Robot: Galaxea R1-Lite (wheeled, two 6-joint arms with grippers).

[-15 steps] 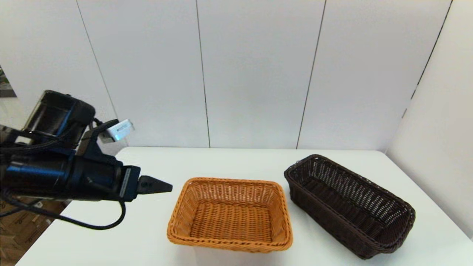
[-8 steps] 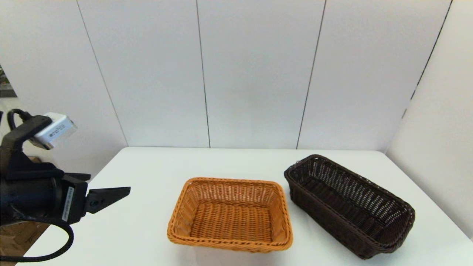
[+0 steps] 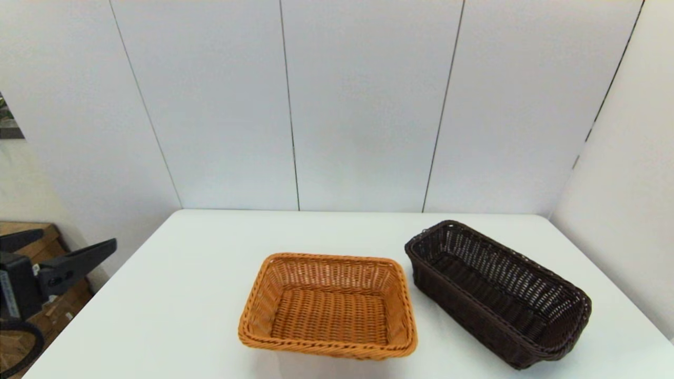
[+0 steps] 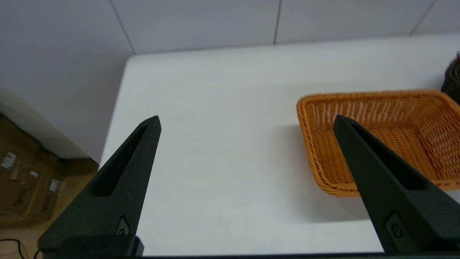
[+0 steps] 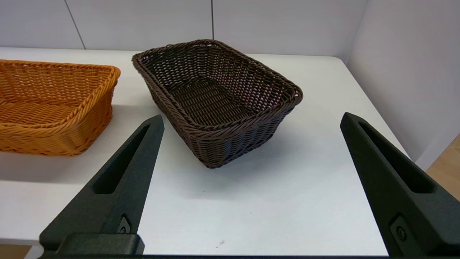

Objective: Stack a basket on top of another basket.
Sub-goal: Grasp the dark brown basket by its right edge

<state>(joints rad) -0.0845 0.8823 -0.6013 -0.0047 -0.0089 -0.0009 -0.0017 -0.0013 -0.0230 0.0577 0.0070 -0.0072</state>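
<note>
L gripper (image 3: 58, 252): pulled back off table's L edge, jaws wide, empty. R gripper (image 5: 251, 120): wide, facing dark basket (image 3: 497, 292). Orange basket (image 3: 329, 305): untouched; stacking not begun.

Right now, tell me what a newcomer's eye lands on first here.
The orange-tan basket stands out first, sitting empty near the front middle of the white table. Just to its right lies the dark brown basket, also empty, set at an angle and apart from it. The left gripper hangs open off the table's left edge; the right gripper is open in front of the dark basket.
</note>
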